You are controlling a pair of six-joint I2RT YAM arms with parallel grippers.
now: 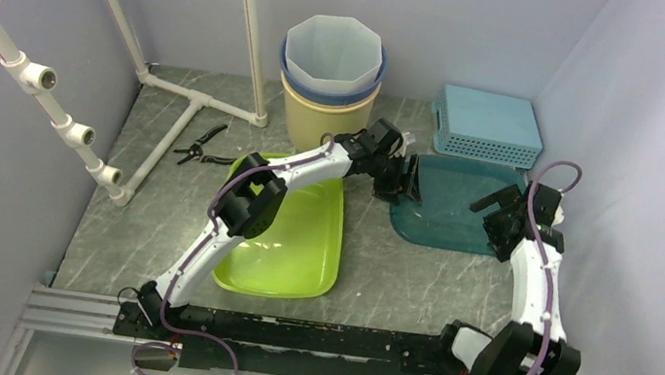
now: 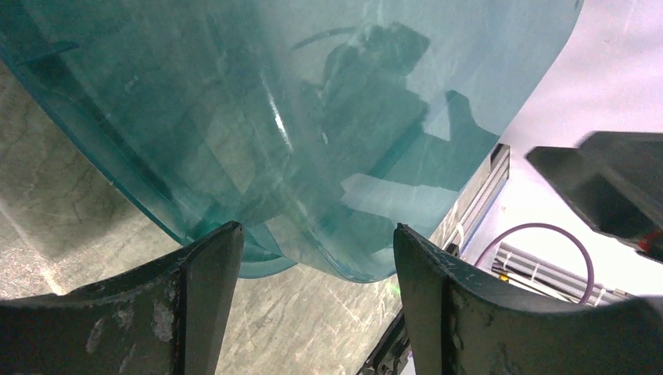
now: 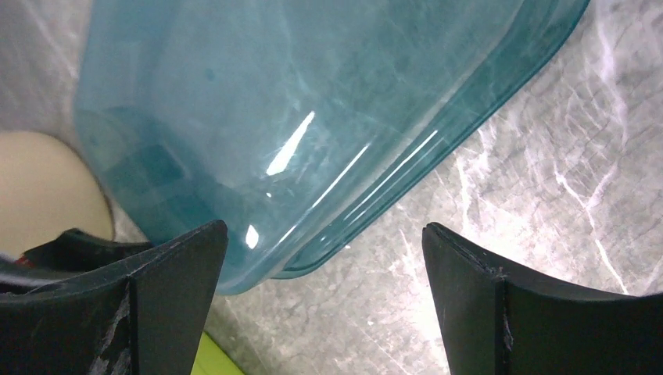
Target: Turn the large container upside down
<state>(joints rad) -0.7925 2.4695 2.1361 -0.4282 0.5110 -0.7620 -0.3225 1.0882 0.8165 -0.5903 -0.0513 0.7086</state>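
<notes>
The large container is a translucent teal plastic tub with rounded corners and a glossy surface. It lies on the grey marble-patterned table, to the right of the lime green basin. The left gripper has its jaws spread on either side of the tub's left rim. The right gripper hangs with its jaws wide apart at the tub's right edge

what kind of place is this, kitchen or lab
Probably a robot test cell: plain walls box in a marble-look table, a white pipe frame stands at the left, and the teal container looks like a prop.
</notes>
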